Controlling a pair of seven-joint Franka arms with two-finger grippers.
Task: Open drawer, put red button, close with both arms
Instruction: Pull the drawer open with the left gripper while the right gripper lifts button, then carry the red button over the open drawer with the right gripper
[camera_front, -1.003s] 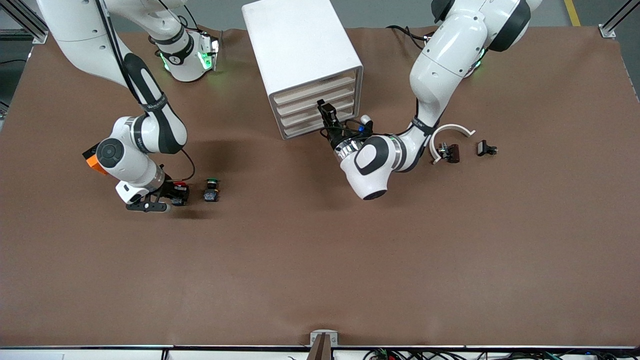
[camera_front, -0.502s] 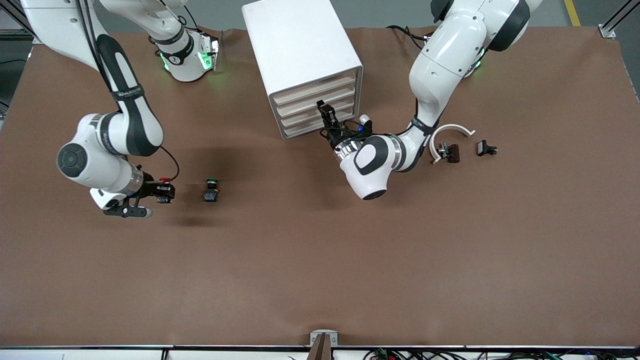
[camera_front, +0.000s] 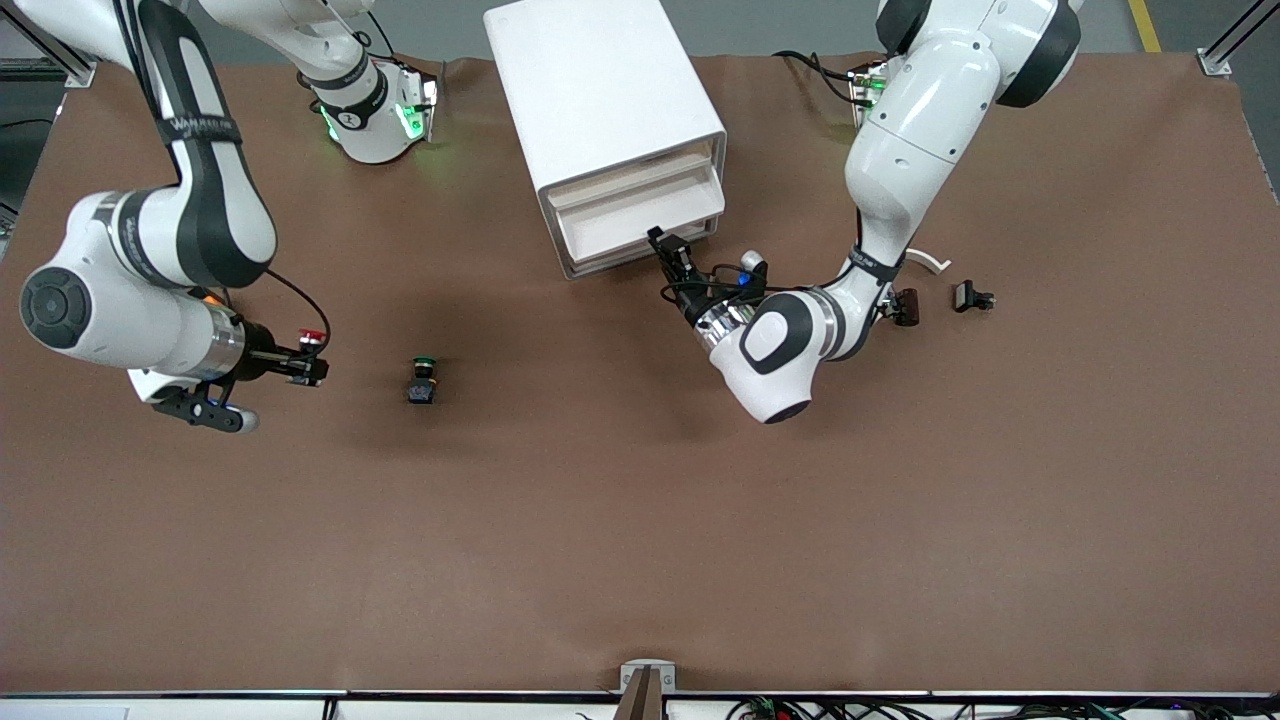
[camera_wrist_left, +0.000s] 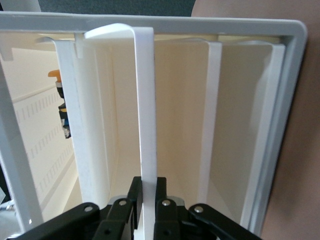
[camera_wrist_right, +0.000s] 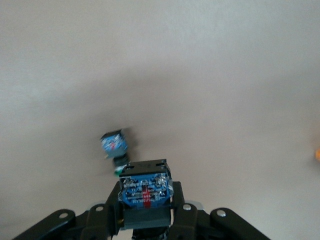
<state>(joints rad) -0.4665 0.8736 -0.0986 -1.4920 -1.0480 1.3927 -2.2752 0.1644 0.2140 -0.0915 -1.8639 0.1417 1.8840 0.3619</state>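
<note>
The white cabinet (camera_front: 600, 100) stands at the table's robot side. One drawer (camera_front: 630, 220) below the top one is pulled part way out. My left gripper (camera_front: 668, 248) is shut on the drawer's front panel (camera_wrist_left: 146, 110), with its jaws pinching the thin white edge in the left wrist view (camera_wrist_left: 147, 184). My right gripper (camera_front: 305, 368) is shut on the red button (camera_front: 312, 338) and holds it above the table, toward the right arm's end. In the right wrist view (camera_wrist_right: 145, 202) the button's blue-grey base (camera_wrist_right: 145, 189) faces the camera.
A green-capped button (camera_front: 422, 380) stands on the brown table between the right gripper and the middle, and shows in the right wrist view (camera_wrist_right: 114, 145). A white curved piece (camera_front: 928, 260) and two small black parts (camera_front: 905, 305) (camera_front: 972, 296) lie beside the left arm.
My right gripper has risen with the red button from beside the green one and moved toward the right arm's end. My left gripper has pulled the drawer out of the cabinet.
</note>
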